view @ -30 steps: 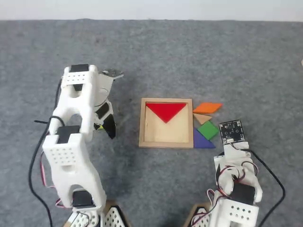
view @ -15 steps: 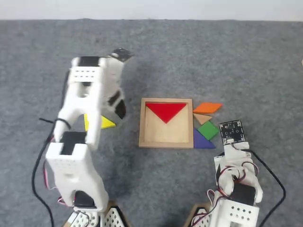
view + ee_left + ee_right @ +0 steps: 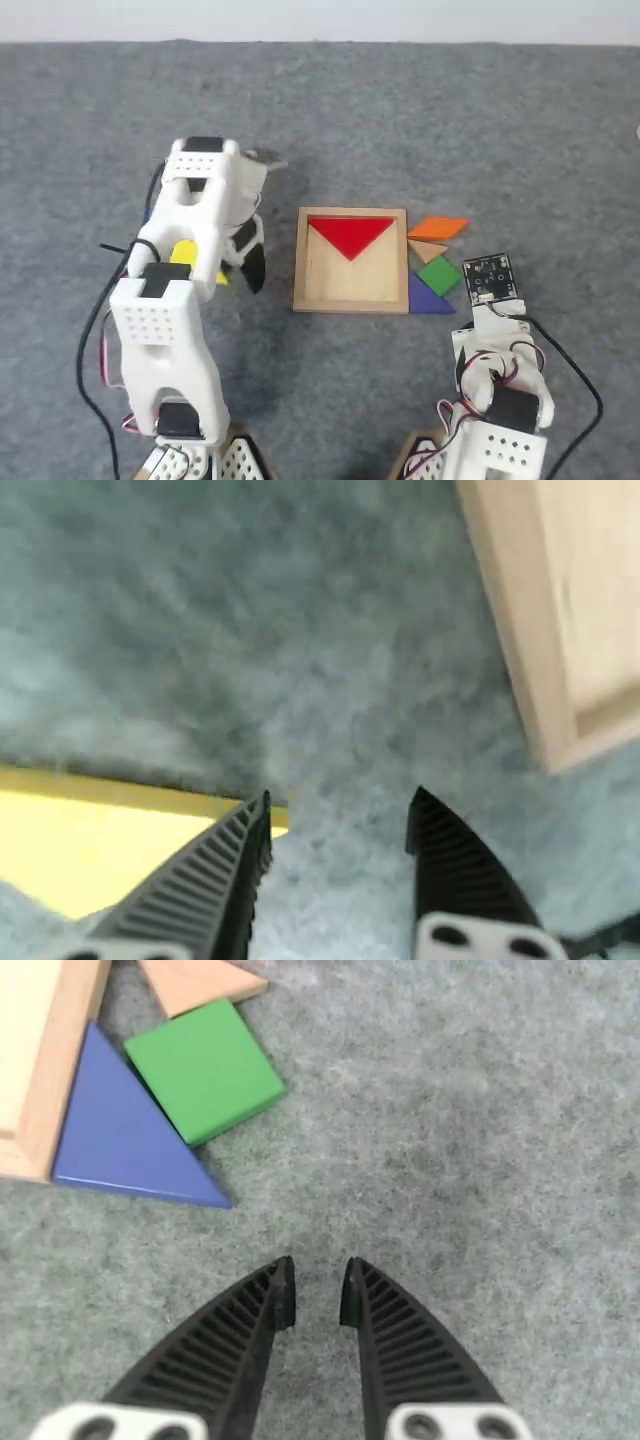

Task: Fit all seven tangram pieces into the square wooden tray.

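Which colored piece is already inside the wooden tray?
The red triangle, lying inside the wooden tray at its far edge. The orange, tan, green, blue and yellow pieces all lie outside on the carpet.

Your left arm point(image 3: 150, 320) is white moulded plastic with a grid of small round holes and black and red cables trailing beside it. Your right arm point(image 3: 490, 335) is white too, topped by a small black circuit board point(image 3: 490, 278). The left gripper point(image 3: 340, 815) and right gripper point(image 3: 318, 1285) have black, ribbed, pointed fingers on white, screw-holed bases.
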`<state>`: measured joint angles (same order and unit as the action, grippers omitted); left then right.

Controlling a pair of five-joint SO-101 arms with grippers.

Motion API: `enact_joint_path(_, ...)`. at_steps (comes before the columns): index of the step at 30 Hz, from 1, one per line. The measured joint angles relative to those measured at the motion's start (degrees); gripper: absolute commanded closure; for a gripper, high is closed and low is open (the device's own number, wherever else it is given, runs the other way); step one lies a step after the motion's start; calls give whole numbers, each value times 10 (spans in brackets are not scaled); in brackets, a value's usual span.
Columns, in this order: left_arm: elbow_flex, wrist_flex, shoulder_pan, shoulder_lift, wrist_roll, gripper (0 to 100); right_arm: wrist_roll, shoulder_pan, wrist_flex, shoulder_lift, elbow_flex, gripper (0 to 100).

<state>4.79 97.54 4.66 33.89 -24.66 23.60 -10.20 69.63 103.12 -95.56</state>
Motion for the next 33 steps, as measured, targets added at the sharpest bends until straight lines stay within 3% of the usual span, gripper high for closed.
enact_joint_path(9, -120, 5, 48, -63, -83, 795, 0, 0, 0, 0, 0, 908)
enact_joint_path(16, -159, -25, 121, -317, -119, 793, 0, 0, 0, 0, 0, 908)
enact_joint_path(21, -272, -167, 210, -479, -22, 745, 0, 0, 0, 0, 0, 908)
enact_joint_path(26, -408, -260, 183, -474, 62, 682, 0, 0, 0, 0, 0, 908)
enact_joint_path(33, -401, -311, 164, -380, 212, 682, 0, 0, 1, 0, 0, 908)
